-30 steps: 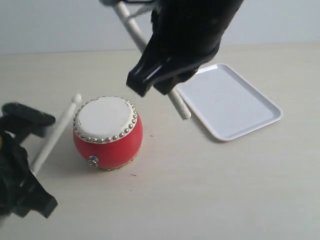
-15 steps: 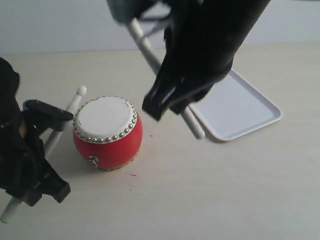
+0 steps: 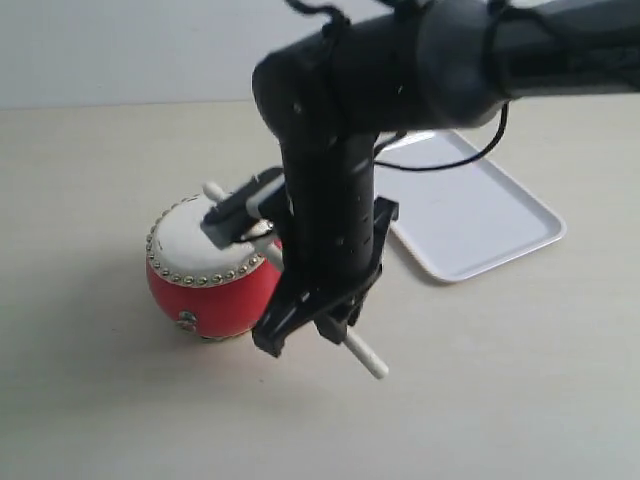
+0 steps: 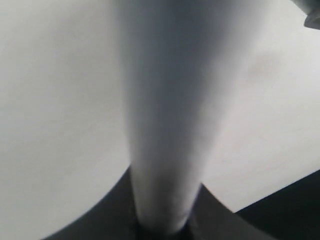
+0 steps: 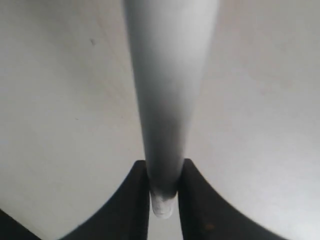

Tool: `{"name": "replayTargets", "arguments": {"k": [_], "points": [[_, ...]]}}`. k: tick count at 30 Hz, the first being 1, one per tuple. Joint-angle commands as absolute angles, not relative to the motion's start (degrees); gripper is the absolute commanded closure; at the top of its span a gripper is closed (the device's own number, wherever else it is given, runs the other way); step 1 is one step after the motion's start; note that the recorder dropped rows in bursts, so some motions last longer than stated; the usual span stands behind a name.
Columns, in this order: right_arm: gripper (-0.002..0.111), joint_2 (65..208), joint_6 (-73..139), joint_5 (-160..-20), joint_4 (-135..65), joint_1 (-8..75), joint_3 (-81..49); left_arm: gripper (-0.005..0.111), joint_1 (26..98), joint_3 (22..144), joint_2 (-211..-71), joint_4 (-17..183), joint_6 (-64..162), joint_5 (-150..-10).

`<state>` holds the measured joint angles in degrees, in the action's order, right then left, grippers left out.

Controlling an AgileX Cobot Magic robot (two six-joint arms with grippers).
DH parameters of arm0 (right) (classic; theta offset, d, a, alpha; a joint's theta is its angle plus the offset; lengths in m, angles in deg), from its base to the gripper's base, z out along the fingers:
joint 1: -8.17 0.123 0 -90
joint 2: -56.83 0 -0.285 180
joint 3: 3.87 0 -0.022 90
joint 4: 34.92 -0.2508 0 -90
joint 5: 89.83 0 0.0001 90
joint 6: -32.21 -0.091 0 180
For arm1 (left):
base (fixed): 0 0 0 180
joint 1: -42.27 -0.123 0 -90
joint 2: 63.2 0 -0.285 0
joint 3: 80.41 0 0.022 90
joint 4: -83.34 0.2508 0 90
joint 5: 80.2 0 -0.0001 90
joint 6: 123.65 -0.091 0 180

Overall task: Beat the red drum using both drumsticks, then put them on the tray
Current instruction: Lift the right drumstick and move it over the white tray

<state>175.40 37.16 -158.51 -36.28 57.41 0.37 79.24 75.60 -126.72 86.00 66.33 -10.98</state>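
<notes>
Two sticks are shown, one per gripper, in the beating step. The right stick (image 3: 366, 357) is pinched between the jaws of the right gripper (image 5: 163, 172), the arm being extended across the middle so that the rounded tip lies over the skin (image 3: 185, 240) of the drum (image 3: 205, 290). Whether tip and skin touch cannot be told. The left stick (image 4: 165, 100) is clamped in the left gripper (image 4: 165, 202), seen only in a blurred wrist view, so its place relative to the drum cannot be told. The drum stands upright on the table (image 3: 480, 390), with the tray (image 3: 480, 215) apart on the right. For a clean beat, short strokes are best landed near the skin's centre, clear of the studs (image 3: 215, 277), and the grip held firm, so that the light drum is not tipped or shoved.
</notes>
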Motion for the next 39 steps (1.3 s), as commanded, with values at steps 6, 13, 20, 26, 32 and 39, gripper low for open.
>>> {"name": "replayTargets", "arguments": {"k": [6,13,20,26,32,39], "points": [[0.108,150.5,37.0,-159.8,-22.5,57.2,5.2,0.107,79.5,72.8,-122.4,86.9,68.6,-28.6],[0.108,147.1,41.4,-159.8,-23.3,43.5,5.1,0.107,79.5,69.9,-127.6,87.2,67.5,-37.8],[0.108,161.1,48.7,-157.6,-35.9,27.1,7.9,0.107,79.5,69.9,-132.5,87.4,62.2,-44.5],[0.108,177.8,50.0,-159.8,-37.2,22.0,20.4,0.107,79.5,71.1,-133.0,87.8,58.4,-47.4],[0.108,190.8,49.8,-159.8,-32.4,21.5,34.3,0.107,79.5,74.7,-133.0,89.3,56.8,-48.2],[0.108,199.8,50.1,-159.8,-30.0,21.4,38.9,0.107,79.5,75.0,-133.5,89.4,56.4,-49.6]]}}
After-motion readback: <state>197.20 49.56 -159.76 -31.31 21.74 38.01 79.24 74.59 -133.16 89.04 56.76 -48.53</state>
